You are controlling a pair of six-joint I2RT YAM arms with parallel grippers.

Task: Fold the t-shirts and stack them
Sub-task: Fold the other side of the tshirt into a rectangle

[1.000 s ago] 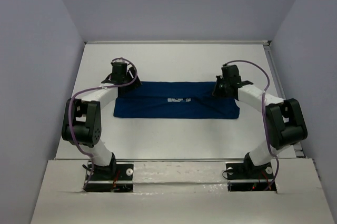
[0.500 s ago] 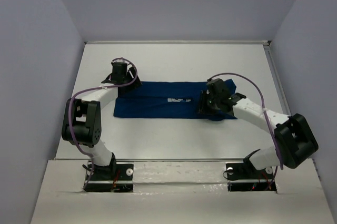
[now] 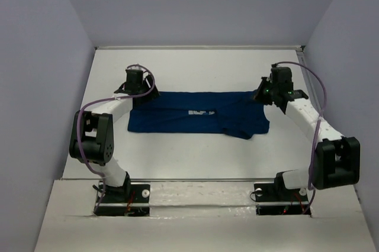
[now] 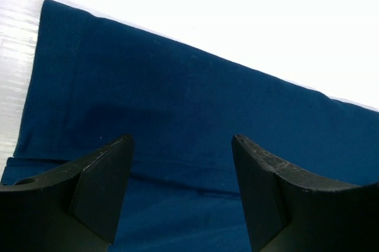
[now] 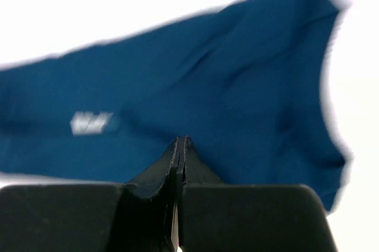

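1. Top external view: the t-shirt point(image 3: 198, 116) lies folded into a long band across the worktop point(image 3: 195, 68).
2. Left fingers point(image 4: 100, 175) spread apart above its left end.
3. Right fingers point(image 5: 180, 163) pressed together by its far right corner.

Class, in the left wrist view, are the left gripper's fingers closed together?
No, the left gripper is open, the t-shirt showing between its fingers.
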